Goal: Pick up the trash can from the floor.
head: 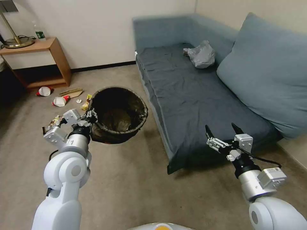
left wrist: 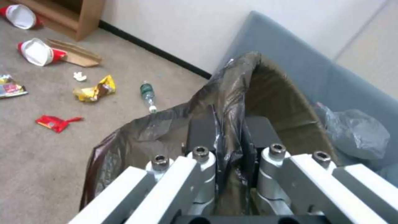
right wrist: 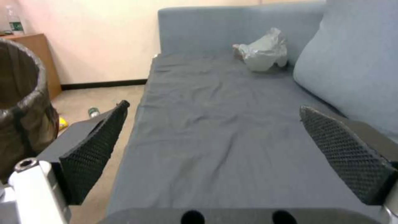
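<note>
Our left gripper is clamped on the thin dark-lined round trash can rim, so the liner may slip; our right gripper waits apart.

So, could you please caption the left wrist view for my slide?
Left gripper jaws clamped on the trash can rim, litter strewn across the floor.

Blue-grey sofa against cream walls, wooden side table nearby.

No text or label can be read
</note>
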Robot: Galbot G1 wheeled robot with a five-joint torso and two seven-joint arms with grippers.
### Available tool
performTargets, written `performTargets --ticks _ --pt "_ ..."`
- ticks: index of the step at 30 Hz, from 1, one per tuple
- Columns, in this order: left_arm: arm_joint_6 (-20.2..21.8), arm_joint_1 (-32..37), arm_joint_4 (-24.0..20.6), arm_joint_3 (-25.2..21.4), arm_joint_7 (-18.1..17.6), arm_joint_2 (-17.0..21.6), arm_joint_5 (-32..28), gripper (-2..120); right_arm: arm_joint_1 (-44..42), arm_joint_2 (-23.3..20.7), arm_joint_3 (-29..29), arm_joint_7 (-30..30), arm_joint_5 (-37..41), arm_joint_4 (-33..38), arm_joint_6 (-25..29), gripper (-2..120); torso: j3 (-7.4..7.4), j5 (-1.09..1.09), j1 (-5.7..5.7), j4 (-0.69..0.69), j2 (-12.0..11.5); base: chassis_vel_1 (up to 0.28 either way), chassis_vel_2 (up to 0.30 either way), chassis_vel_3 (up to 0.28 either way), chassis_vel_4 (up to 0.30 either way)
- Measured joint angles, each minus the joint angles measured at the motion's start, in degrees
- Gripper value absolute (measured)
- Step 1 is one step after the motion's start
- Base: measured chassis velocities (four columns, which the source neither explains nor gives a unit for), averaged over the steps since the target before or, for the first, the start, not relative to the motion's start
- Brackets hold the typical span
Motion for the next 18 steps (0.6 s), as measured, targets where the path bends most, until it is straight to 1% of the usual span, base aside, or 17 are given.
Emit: performTargets --ticks 11,18 --pt "-1.0 1.5 -0.7 0.9 0.2 -1.7 1.4 7 -1.6 0.6 -0.4 0.1 -0.3 0.9 1.2 100 0.0 0.0 0.0 0.0 0.0 0.0 0.0 0.0 0.0" --pt "-1.6 2.0 -0.8 0.7 0.8 -1.7 1.6 7 -2.0 1.1 -0.9 -0.1 -0.9 0.7 1.8 100 0.01 0.0 0.0 0.0 0.0 0.0 0.0 0.0 0.0"
